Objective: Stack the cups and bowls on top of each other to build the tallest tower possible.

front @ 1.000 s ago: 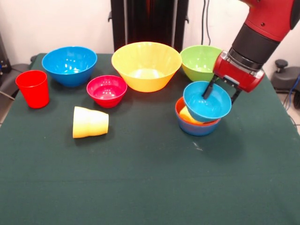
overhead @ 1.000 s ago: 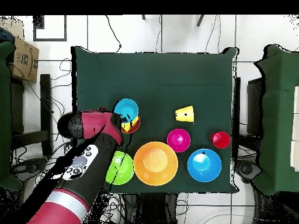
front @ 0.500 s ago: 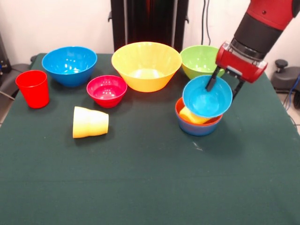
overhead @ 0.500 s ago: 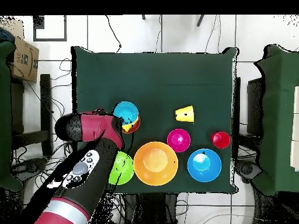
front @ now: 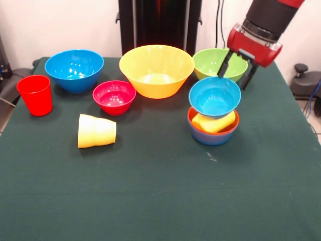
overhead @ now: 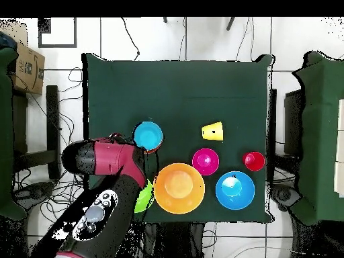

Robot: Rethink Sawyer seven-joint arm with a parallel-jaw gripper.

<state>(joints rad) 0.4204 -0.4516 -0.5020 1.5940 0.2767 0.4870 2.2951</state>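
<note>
A robotics lab, not a home or kitchen: a red and black robot arm (front: 266, 25) reaches over a bench (front: 160, 191) draped in dark green cloth, where plastic bowls (front: 157, 70) and cups (front: 35, 94) are laid out like test props. From overhead, loose cables (overhead: 64, 107) trail across a pale tiled floor (overhead: 201, 37) around the bench, and a cardboard box (overhead: 25, 67) sits to one side.

I see bright, even light from above; soft glare on the glossy large yellow-orange plastic bowl (front: 156, 70), faint shadows, sharp focus.
</note>
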